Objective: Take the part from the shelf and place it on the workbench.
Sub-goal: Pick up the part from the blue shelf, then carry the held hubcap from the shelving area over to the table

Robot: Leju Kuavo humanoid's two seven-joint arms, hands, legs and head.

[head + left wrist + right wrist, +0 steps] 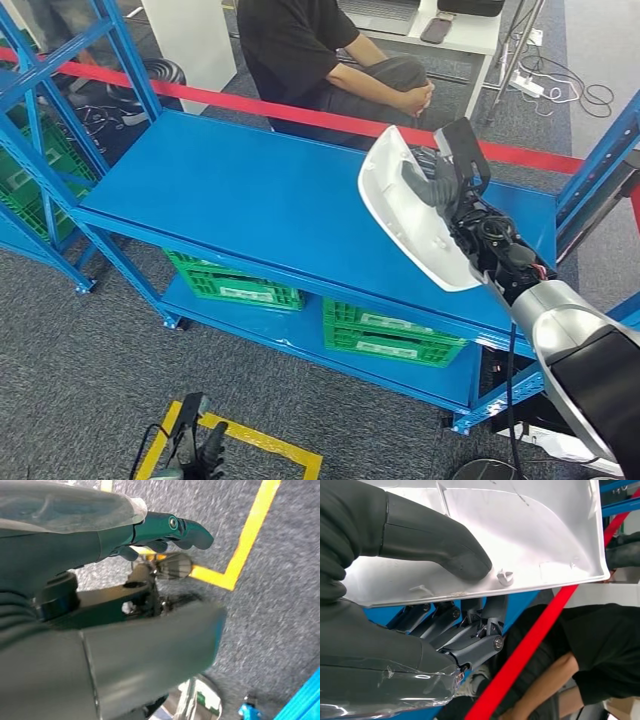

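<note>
The right robot hand holds the white plastic part, a curved shell-like cover, up in the air above the right end of the blue table. In the right wrist view the thick grey thumb presses on the part's pale inner face while the darker fingers wrap beneath its edge, so the part is pinched between them. The part is tilted, its long side running away from the hand towards the table's front edge, and it does not touch the blue surface.

Under the table, below and in front of that hand, two green crates sit on the lower blue shelf. Beyond the hand a red tape runs across, and behind it a person in a black shirt sits with hands clasped.

The left robot hand hangs low over grey carpet beside a yellow floor line. In the left wrist view its dark fingers reach out straight, lying close together, holding nothing.
</note>
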